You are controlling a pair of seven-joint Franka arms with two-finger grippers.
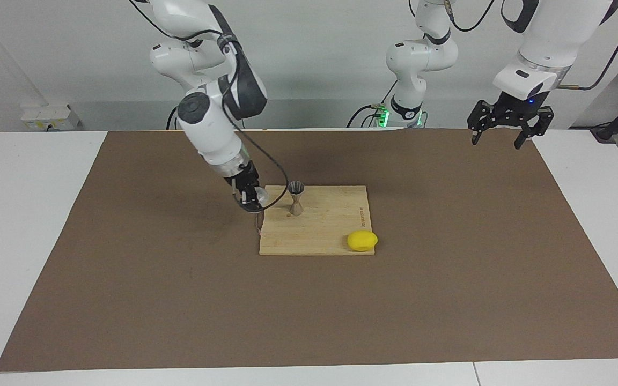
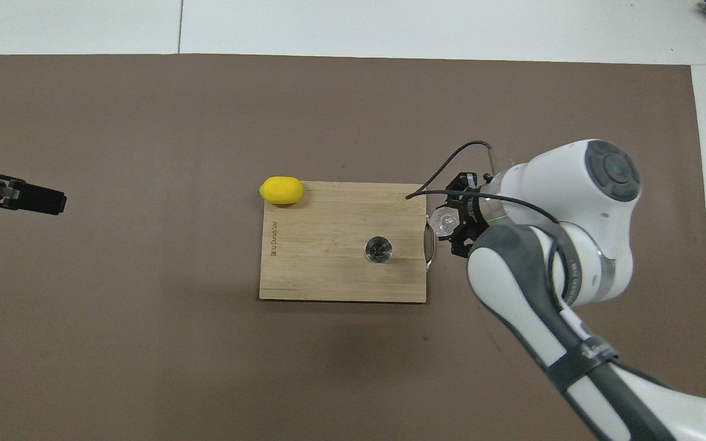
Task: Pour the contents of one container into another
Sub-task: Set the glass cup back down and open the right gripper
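My right gripper (image 1: 252,199) is shut on a small clear glass cup (image 1: 261,196), held tilted just above the edge of the wooden board (image 1: 314,236) at the right arm's end. In the overhead view the glass cup (image 2: 445,220) shows at the right gripper (image 2: 458,222) beside the board (image 2: 328,269). A silver hourglass jigger (image 1: 296,198) stands upright on the board close to the cup; from above the jigger (image 2: 379,249) shows its open mouth. My left gripper (image 1: 504,134) hangs open, high over the mat near the left arm's base, and waits.
A yellow lemon (image 1: 362,240) lies at the board's corner farthest from the robots, toward the left arm's end; the lemon (image 2: 281,190) overlaps the board edge. A brown mat (image 1: 126,268) covers the table. A thin metal handle (image 2: 429,245) sticks out at the board's edge under the cup.
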